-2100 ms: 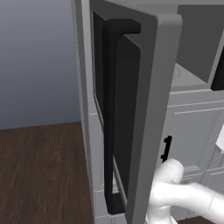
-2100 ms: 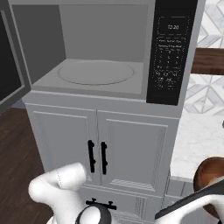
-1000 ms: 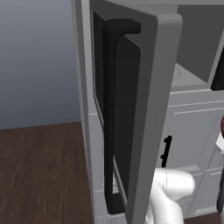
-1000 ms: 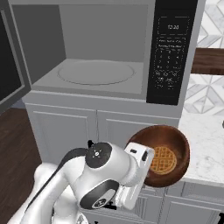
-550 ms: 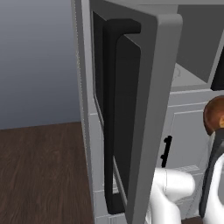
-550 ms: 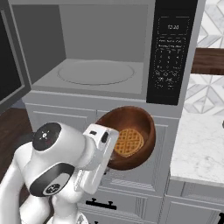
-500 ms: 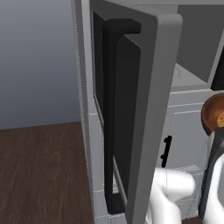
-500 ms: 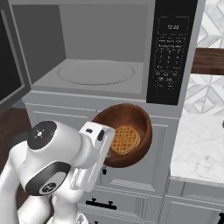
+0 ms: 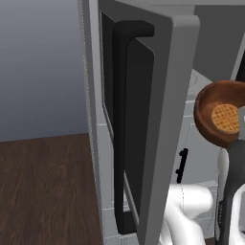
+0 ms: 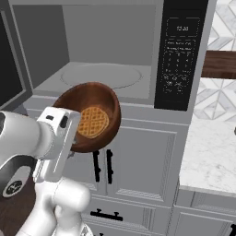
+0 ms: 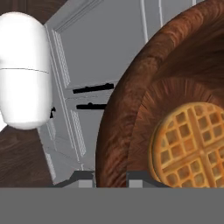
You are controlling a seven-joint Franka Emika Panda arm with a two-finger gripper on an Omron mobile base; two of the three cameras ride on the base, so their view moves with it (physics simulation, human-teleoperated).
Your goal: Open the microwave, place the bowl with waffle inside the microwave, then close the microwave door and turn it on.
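- The end effector (image 11: 110, 177) is clamped on the rim of the bowl (image 10: 90, 115), one dark finger on either side of the wooden wall at the bottom of the hand view.
- The bowl is brown wood with a round golden waffle (image 10: 92, 122) lying inside; it is held in the air, tilted so that its open side faces the cameras.
- In the right base view the bowl hangs just in front of the microwave's lower front edge, above the grey cabinet doors (image 10: 138, 161) with their short black handles.
- The microwave door (image 9: 143, 119) stands swung wide open to the left, its long black bar handle (image 9: 119, 129) upright.
- Behind the bowl, the microwave (image 10: 110, 55) shows its light grey cavity with a round turntable (image 10: 101, 74) on the floor.
- A dark control panel (image 10: 180, 55) sits at the cavity's right.
- Further right is a marble counter (image 10: 209, 152).
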